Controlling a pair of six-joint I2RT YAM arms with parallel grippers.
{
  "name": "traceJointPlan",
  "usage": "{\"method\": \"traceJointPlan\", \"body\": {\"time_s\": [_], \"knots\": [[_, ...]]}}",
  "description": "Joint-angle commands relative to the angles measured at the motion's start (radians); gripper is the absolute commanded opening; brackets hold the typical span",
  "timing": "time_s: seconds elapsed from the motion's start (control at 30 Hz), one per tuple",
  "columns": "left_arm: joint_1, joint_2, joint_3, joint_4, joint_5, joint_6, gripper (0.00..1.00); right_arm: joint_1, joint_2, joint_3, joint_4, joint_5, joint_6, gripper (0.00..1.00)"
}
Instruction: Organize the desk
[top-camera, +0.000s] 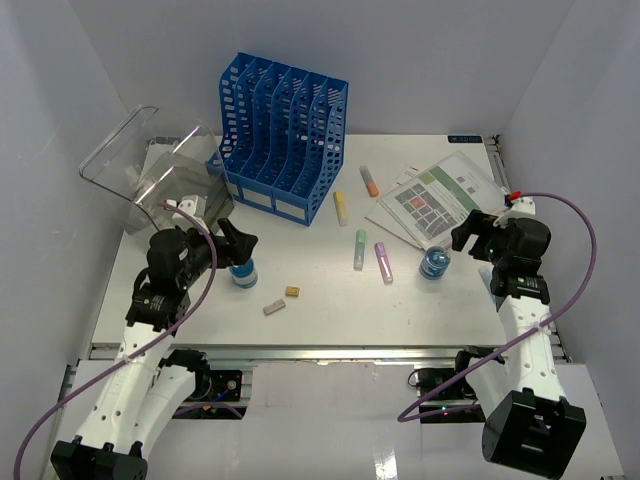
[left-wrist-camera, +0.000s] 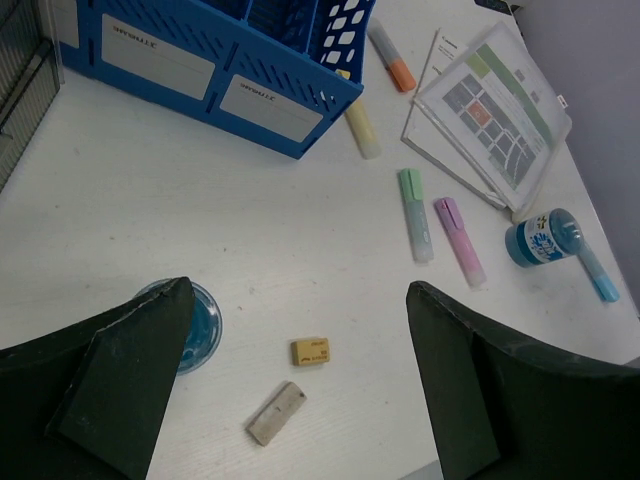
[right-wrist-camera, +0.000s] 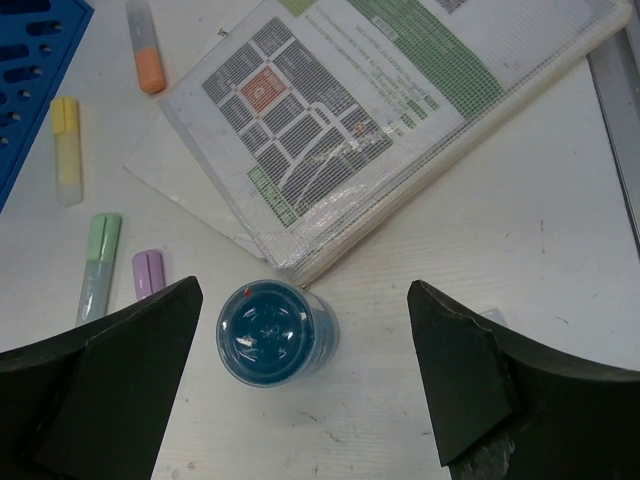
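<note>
The white desk (top-camera: 320, 320) carries scattered stationery. My left gripper (top-camera: 240, 245) hangs open over its left part, beside a blue jar (top-camera: 243, 272). In the left wrist view, a yellow eraser (left-wrist-camera: 311, 351) and a grey eraser (left-wrist-camera: 274, 413) lie below the open left gripper (left-wrist-camera: 300, 300), and the jar (left-wrist-camera: 200, 325) is half hidden by the left finger. My right gripper (top-camera: 474, 232) is open above a second blue jar (top-camera: 434, 263). That jar (right-wrist-camera: 275, 332) stands upright below the right gripper's (right-wrist-camera: 305, 300) fingers, touching neither.
A blue file organizer (top-camera: 285, 135) stands at the back with a tilted clear plastic bin (top-camera: 150, 175) to its left. Yellow (top-camera: 340, 207), orange (top-camera: 369, 180), green (top-camera: 360, 249) and purple (top-camera: 383, 262) highlighters lie mid-desk. A document pouch (top-camera: 440, 197) lies back right. A light blue marker (left-wrist-camera: 598, 278) lies beyond the right jar.
</note>
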Motion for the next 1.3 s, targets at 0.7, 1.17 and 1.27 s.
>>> {"method": "traceJointPlan", "body": {"time_s": [0.7, 1.17, 1.27], "knots": [[-0.381, 0.606, 0.785, -0.541, -0.968, -0.299, 0.58, 0.122, 0.205, 0.137, -0.261, -0.805, -0.693, 0.9], [-0.39, 0.786, 0.711, -0.515, -1.28, -0.256, 0.48, 0.121, 0.152, 0.08, -0.199, -0.874, -0.674, 0.9], [-0.39, 0.791, 0.66, -0.411, -1.283, -0.016, 0.5, 0.122, 0.148, 0.077, -0.196, -0.873, -0.674, 0.9]]}}
